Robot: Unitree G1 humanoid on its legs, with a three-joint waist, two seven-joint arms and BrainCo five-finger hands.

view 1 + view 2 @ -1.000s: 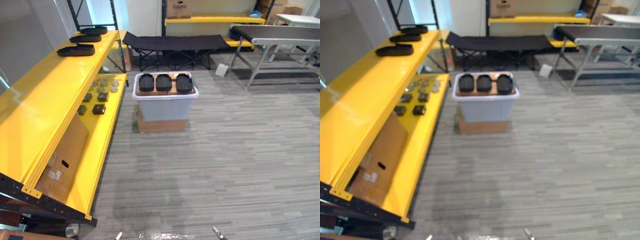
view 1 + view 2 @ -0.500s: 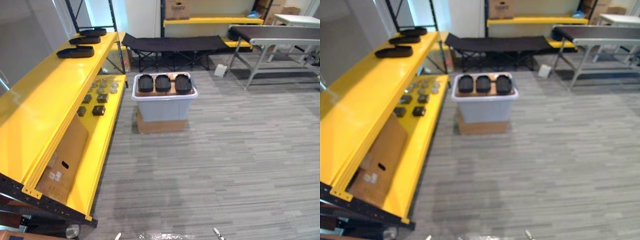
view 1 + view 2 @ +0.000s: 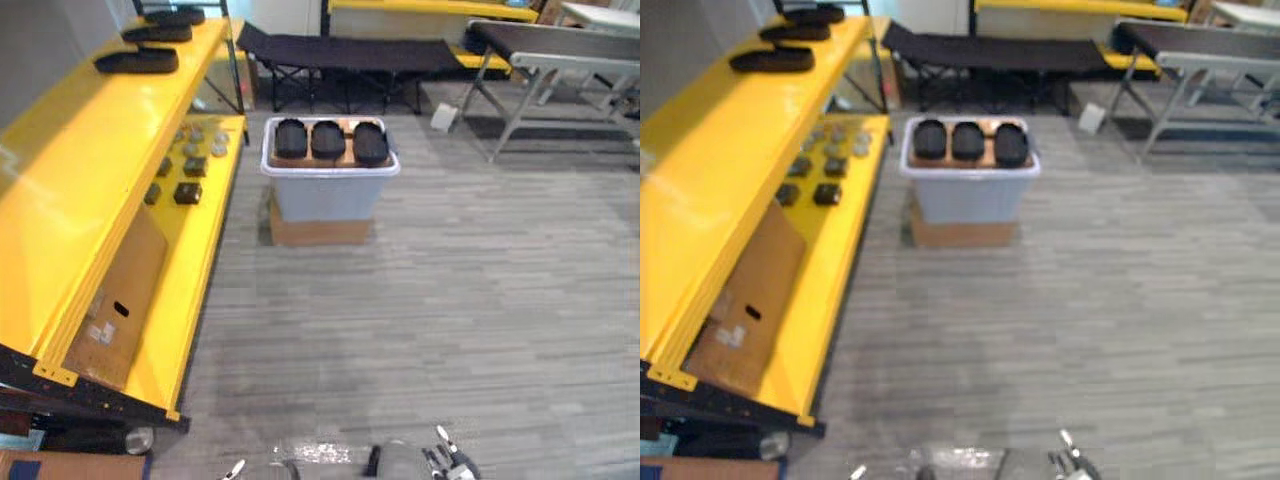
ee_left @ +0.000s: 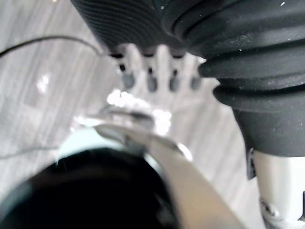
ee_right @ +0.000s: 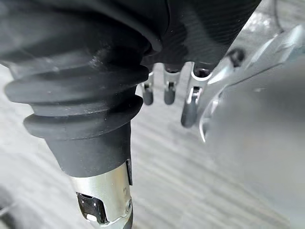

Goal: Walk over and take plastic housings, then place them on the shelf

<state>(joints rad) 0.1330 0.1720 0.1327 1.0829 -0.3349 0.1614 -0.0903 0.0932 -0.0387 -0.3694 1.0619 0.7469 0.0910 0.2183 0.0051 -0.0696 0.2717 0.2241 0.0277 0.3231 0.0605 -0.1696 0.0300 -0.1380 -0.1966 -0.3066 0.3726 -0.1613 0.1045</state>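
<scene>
Three black plastic housings lie side by side in a pale grey bin that stands on a cardboard box on the floor ahead. Three more housings rest at the far end of the yellow shelf's top level on the left. My right hand hangs at the bottom edge of the eye views, far from the bin. Its fingers hang straight and hold nothing. My left hand hangs down too, fingers straight and empty.
The shelf's lower level carries small dark parts and a leaning cardboard sheet. A black folding cot stands behind the bin, and a grey metal table at the back right. Grey plank floor lies between me and the bin.
The whole picture has shifted: the camera has come a little nearer and looks further down. More of my right hand shows at the bottom edge.
</scene>
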